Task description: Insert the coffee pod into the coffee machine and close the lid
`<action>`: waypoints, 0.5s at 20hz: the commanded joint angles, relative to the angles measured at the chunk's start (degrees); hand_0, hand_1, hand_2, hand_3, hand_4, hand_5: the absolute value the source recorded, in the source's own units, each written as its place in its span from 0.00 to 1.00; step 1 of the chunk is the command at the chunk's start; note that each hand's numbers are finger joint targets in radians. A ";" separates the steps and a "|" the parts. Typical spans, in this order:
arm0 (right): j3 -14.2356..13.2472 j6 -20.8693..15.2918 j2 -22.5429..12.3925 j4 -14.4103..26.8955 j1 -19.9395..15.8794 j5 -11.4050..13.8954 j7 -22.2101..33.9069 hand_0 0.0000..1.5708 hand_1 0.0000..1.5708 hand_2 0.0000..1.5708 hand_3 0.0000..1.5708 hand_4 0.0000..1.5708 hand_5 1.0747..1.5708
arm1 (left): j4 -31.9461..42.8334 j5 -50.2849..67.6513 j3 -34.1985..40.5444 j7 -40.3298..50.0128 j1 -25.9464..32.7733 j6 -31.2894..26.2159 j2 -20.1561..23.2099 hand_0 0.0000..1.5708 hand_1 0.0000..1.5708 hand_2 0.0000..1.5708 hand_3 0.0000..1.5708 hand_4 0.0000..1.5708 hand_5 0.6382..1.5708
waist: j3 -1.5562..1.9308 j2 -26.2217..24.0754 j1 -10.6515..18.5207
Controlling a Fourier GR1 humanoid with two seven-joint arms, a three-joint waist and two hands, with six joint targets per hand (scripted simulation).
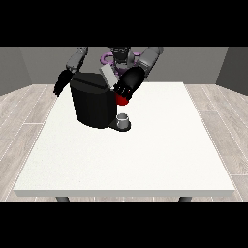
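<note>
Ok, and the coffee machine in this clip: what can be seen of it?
The coffee machine is a black, rounded, matte-looking block standing upright on the white table, toward its far left part. Its grey lid is tilted up, open. A small grey cup sits on its low base at the front. The hand at the view's right hovers by the top with something red beneath it.

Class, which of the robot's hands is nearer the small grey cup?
Its left hand, at the view's right, just above the grey cup. The hand at the view's left hangs beyond the coffee machine.

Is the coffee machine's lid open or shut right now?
Open: the grey lid stands tilted up above the coffee machine.
</note>
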 commanded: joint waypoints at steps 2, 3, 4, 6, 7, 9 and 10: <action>-0.33 -1.67 -0.19 0.76 -2.32 1.28 2.28 0.00 0.00 0.00 0.00 0.00 1.00 | -0.09 0.65 1.27 -1.89 -2.71 0.62 0.76 0.73 0.73 0.73 0.61 0.00 1.00 | -0.11 1.62 0.69; 0.29 -1.70 0.51 2.15 0.86 1.59 -1.81 0.00 0.00 0.00 0.00 0.00 1.00 | -1.01 0.70 0.50 0.44 -0.58 2.13 -3.74 0.77 0.77 0.75 0.61 0.00 1.00 | -0.09 -0.90 1.23; -2.70 -0.22 -1.20 2.90 -1.17 -1.16 -0.95 0.00 0.00 0.00 0.00 0.00 1.00 | -1.08 0.41 0.96 0.27 -1.74 2.05 -1.68 0.79 0.79 0.77 0.61 0.00 1.00 | -0.08 0.67 1.04; 0.44 -0.40 -0.19 -0.83 -1.78 0.76 -0.84 0.00 0.00 0.00 0.00 0.04 1.00 | 0.64 -0.16 1.95 -1.57 -2.30 3.98 1.17 0.79 0.79 0.77 0.61 0.00 1.00 | -0.11 3.26 -1.61; -0.32 -1.37 0.54 3.19 -0.57 0.81 -4.18 0.00 0.00 0.00 0.00 0.03 1.00 | -1.31 0.05 0.94 -0.87 -2.90 3.36 -1.62 0.79 0.79 0.77 0.62 0.00 1.00 | -0.08 3.56 0.42; 1.34 -0.87 0.01 -1.76 -0.14 1.76 1.93 0.00 0.00 0.00 0.00 0.00 1.00 | 1.38 0.01 1.98 -4.94 -0.94 2.82 2.69 0.78 0.78 0.77 0.62 0.00 1.00 | -0.14 1.58 -1.56; 0.17 0.12 0.55 1.88 0.37 -0.05 -3.01 0.00 0.00 0.00 0.00 0.09 1.00 | -0.68 -1.06 0.64 -1.11 -1.85 4.59 -0.88 0.78 0.78 0.77 0.62 0.00 1.00 | -0.08 2.49 -0.98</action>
